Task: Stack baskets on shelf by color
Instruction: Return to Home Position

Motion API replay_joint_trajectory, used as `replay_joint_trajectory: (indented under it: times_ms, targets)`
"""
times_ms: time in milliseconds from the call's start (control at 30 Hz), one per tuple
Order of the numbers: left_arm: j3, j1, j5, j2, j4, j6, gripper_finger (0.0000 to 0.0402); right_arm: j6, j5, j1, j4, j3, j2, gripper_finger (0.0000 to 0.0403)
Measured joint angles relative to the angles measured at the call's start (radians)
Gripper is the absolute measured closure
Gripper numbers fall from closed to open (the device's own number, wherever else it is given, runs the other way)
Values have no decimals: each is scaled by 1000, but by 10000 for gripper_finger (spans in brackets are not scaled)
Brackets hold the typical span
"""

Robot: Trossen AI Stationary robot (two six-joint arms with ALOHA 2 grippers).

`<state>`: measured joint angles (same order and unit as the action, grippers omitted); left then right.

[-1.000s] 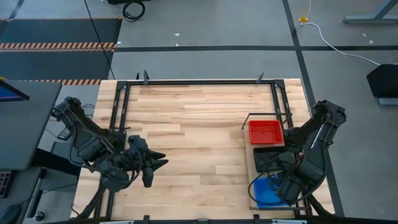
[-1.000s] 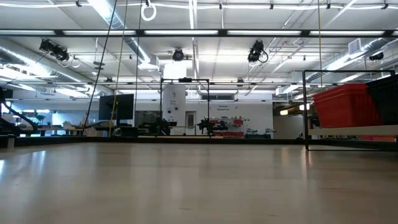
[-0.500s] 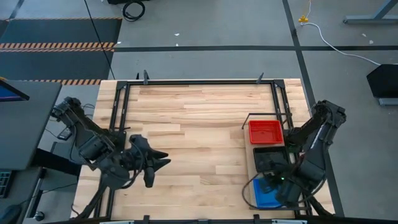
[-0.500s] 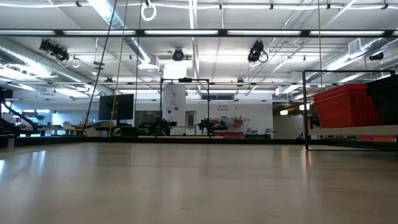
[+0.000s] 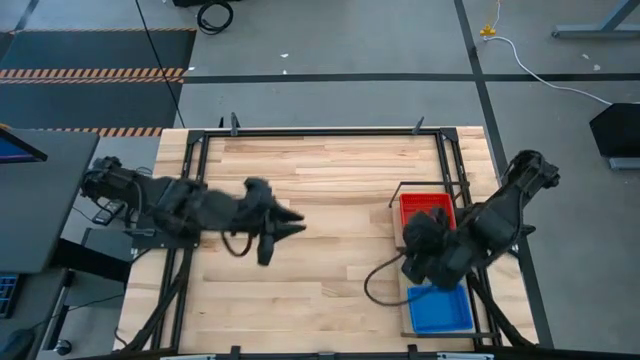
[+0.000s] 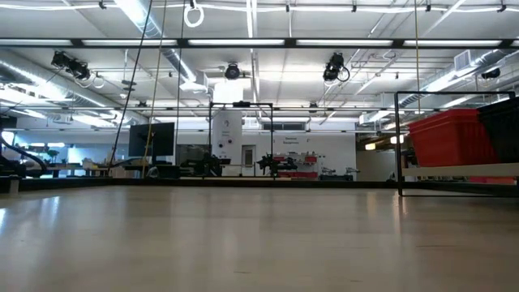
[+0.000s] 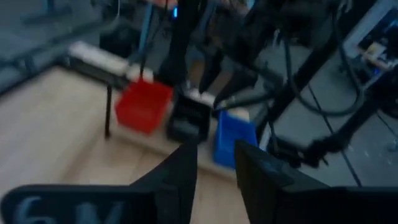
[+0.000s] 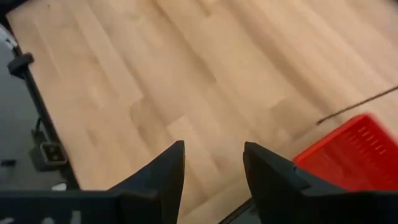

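Homing: my right gripper point(image 8: 211, 152), spread and empty, must rise clear of the baskets point(image 5: 440, 310); left gripper point(image 7: 214, 155) spread, mid-table.

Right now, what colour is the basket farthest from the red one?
Blue basket; high view shows it best.

Right gripper point(image 8: 214, 149), fingers parted, hangs above the wooden tabletop point(image 8: 186, 68), red basket point(image 8: 354, 152) close beside.
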<state>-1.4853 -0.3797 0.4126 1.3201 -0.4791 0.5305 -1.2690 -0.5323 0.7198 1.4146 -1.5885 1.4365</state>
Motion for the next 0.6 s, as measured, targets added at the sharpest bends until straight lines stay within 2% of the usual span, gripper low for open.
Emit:
replay_joint_trajectory:
  times_ms: [100, 267, 433, 600]
  targets:
    - [0, 77, -12, 0, 88, -64, 316, 75, -12, -53, 7, -1, -47, 242]
    - [0, 202, -93, 0, 156, -77, 388, 248, -189, -98, -3, -1, -142, 268]
    - [0, 252, -155, 7, 198, -142, 394, 497, -228, -135, -112, 36, -265, 316]
    - [18, 253, -141, 6, 239, -176, 397, 686, -171, -144, -343, 205, -454, 387]
